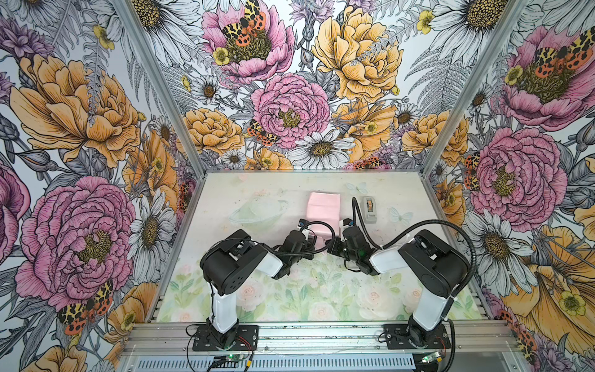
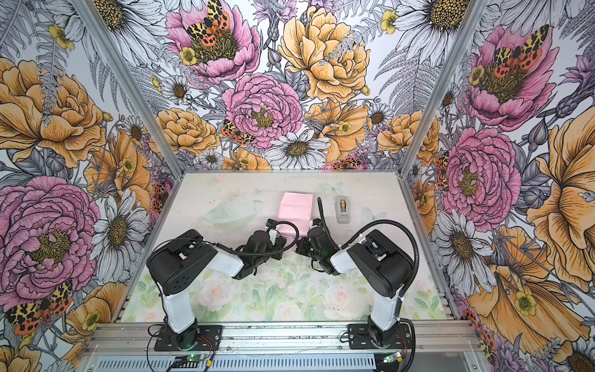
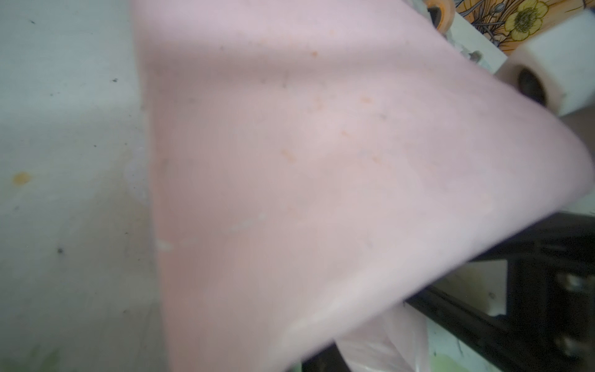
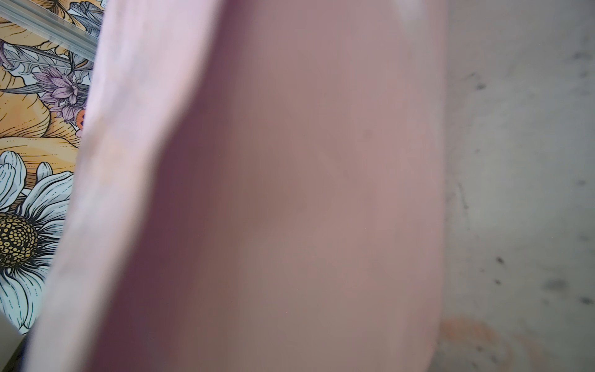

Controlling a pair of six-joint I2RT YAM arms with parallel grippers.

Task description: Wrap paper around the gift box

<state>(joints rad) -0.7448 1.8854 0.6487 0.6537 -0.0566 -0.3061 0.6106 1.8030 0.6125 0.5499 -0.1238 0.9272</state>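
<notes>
At the middle of the table [image 1: 257, 193], toward its far half, the paper [image 1: 323, 209] is laid with its pale pink face up, and the grey tape dispenser [image 1: 370, 210] is seen near its right side, apart from it. The gift box is not shown in any view; whether it is covered by the sheet cannot be told.

Both arms are raised from their bases on the near rail, bent sharply at the elbows, and reached forward and inward, so that the two wrists are brought close together at the near end of the paper. The left gripper [image 1: 311, 236] is set at the near left corner of the sheet and the right gripper [image 1: 338, 233] at the near right corner, the two pointed toward each other.

In the left wrist view the paper [image 3: 322, 193] is spread close across the lens and the fingers are hidden, so how far this claw is parted cannot be told. In the right wrist view the paper [image 4: 289, 193] is likewise drawn across the frame. The right claw is fully closed, but whether the sheet is pinched in it cannot be made out.
</notes>
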